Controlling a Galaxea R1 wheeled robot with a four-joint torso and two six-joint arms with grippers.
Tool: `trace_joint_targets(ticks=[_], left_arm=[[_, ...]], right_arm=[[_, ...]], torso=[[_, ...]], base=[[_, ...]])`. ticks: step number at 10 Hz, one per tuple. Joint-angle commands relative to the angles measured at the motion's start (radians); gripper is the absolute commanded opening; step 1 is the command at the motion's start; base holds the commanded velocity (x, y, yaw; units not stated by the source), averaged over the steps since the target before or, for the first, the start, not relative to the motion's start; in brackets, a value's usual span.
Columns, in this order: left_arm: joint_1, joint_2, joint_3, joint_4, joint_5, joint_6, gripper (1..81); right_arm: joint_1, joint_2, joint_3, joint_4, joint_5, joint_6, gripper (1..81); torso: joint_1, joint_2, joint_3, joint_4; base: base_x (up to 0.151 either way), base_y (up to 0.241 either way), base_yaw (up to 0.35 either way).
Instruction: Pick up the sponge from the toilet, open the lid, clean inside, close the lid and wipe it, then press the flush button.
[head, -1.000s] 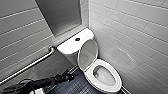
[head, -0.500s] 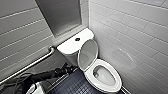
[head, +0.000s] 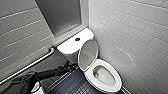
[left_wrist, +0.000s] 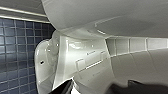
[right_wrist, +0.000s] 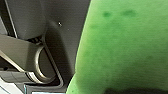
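Observation:
The white toilet (head: 116, 81) stands in the corner with its lid (head: 87, 53) raised upright against the tank (head: 67, 46), so the bowl lies open. The dark flush button (head: 77, 39) sits in the middle of the tank top. My left gripper (head: 68, 67) hangs low beside the toilet, just left of the lid's hinge. In the left wrist view the gripper (left_wrist: 102, 87) is open, its dark fingertips (left_wrist: 65, 87) spread wide before the toilet's glossy side (left_wrist: 87, 57). The bright green sponge (right_wrist: 125, 50) looms close in the right wrist view, with my right gripper shut on it.
A metal grab bar (head: 30, 65) slants along the left tiled wall. The right tiled wall (head: 140, 45) runs close beside the bowl. Dark small-tiled floor (head: 75, 86) lies in front of the toilet. A grey recess (head: 60, 15) sits above the tank.

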Motion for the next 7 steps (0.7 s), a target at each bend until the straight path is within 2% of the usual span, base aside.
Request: trace_joint_targets(ticks=[1,5,6,7], left_arm=[[-0.132,0.046,-0.026,-0.002,0.077,0.006,81.1],[-0.069,0.068,0.05,0.051,0.117,0.031,81.1],[-0.031,0.06,0.055,0.116,0.161,0.032,81.1],[0.028,0.032,0.085,0.224,0.23,0.037,81.1]], right_arm=[[-0.022,-0.013,0.014,0.009,-0.085,-0.002,1.0],[-0.002,-0.01,0.02,0.006,-0.096,0.004,1.0],[-0.002,-0.004,0.022,0.006,-0.099,0.001,1.0],[-0.005,0.001,0.027,0.005,-0.095,-0.003,1.0]], torso=[[0.0,0.0,0.0,0.0],[0.0,0.0,0.0,0.0],[0.0,0.0,0.0,0.0],[0.0,0.0,0.0,0.0]], base=[[0.0,0.0,0.0],[0.0,0.0,0.0],[0.0,0.0,0.0],[0.0,0.0,0.0]])
